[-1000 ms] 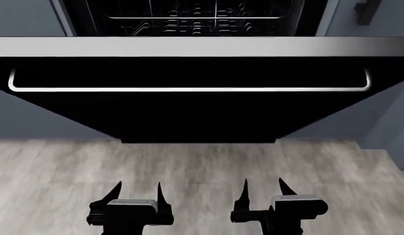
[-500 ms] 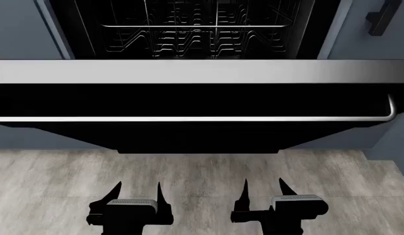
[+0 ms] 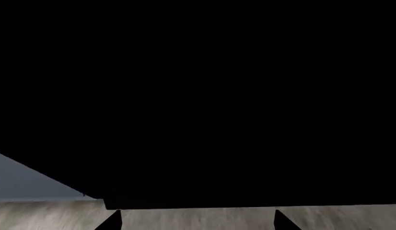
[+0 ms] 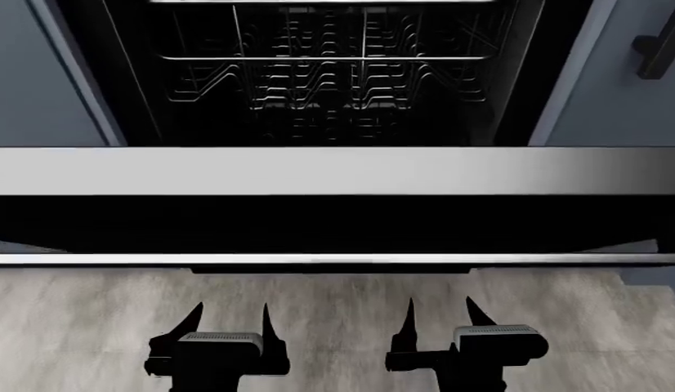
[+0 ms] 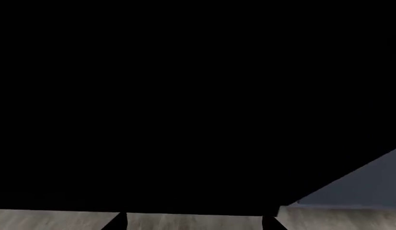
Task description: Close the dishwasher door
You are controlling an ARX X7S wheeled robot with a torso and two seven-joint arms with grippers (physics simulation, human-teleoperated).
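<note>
Dishwasher door (image 4: pixel 337 216) looms nearer than before, left claw (image 4: pixel 230 312) and right claw (image 4: pixel 439 307) spread, empty, touching nothing

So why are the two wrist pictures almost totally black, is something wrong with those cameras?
Probably not: in the left wrist view the glossy black dishwasher door fills the frame, leaving slivers of floor and blue-grey cabinet; the right wrist view looks alike. The head view is evenly lit and sharp, with a soft sheen on the door's brushed silver edge and faint highlights on the racks inside.

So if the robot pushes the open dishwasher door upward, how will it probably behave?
The dishwasher door looks like one wide rigid panel, so it likely swings as a whole without bending. Its glossy black face may be slippery; the handle bar probably gives surer contact. Both grippers are below it, not touching.
</note>
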